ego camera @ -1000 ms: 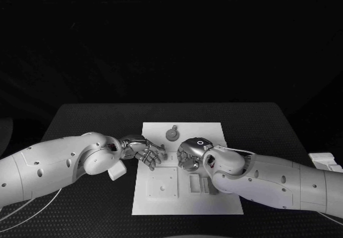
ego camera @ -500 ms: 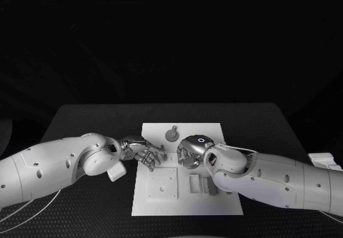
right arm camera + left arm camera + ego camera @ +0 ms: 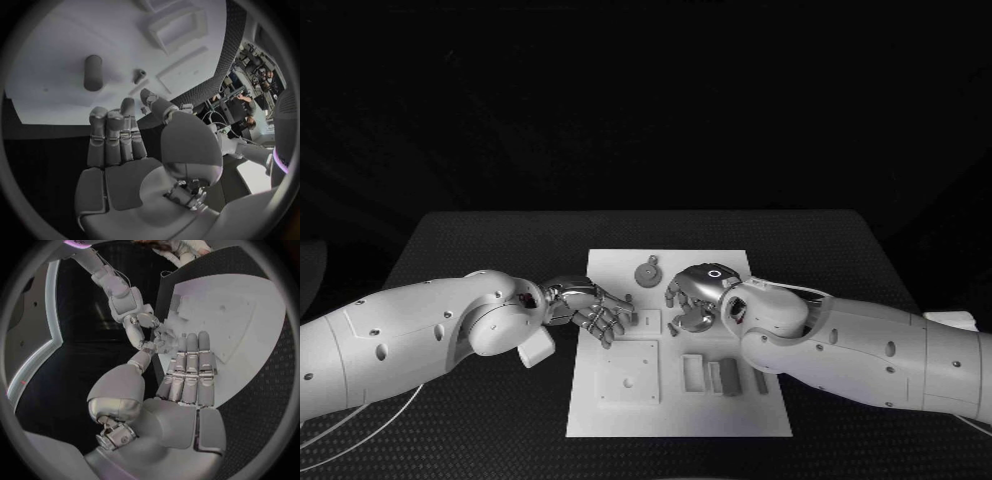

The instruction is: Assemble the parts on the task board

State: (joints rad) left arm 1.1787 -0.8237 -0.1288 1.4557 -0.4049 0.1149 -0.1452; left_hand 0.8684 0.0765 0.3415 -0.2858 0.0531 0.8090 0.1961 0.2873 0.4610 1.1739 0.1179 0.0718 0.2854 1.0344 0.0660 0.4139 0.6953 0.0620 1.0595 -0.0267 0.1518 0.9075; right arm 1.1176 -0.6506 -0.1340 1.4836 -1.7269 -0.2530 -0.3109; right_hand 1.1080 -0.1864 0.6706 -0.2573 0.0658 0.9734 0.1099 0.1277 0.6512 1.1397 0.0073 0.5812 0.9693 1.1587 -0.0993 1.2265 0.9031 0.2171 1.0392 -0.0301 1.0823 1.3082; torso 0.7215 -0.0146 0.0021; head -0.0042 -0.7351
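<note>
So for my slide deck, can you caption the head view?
Both hands, left hand and right hand, hover empty over the white task board.

My right hand (image 3: 128,165) over the white task board (image 3: 50,75), fingers (image 3: 109,135) curled and partly open, holding nothing, a dark grey cylindrical part (image 3: 92,72) lying flat, a small peg (image 3: 139,76) just beside it, raised rectangular frame (image 3: 178,27)
</note>
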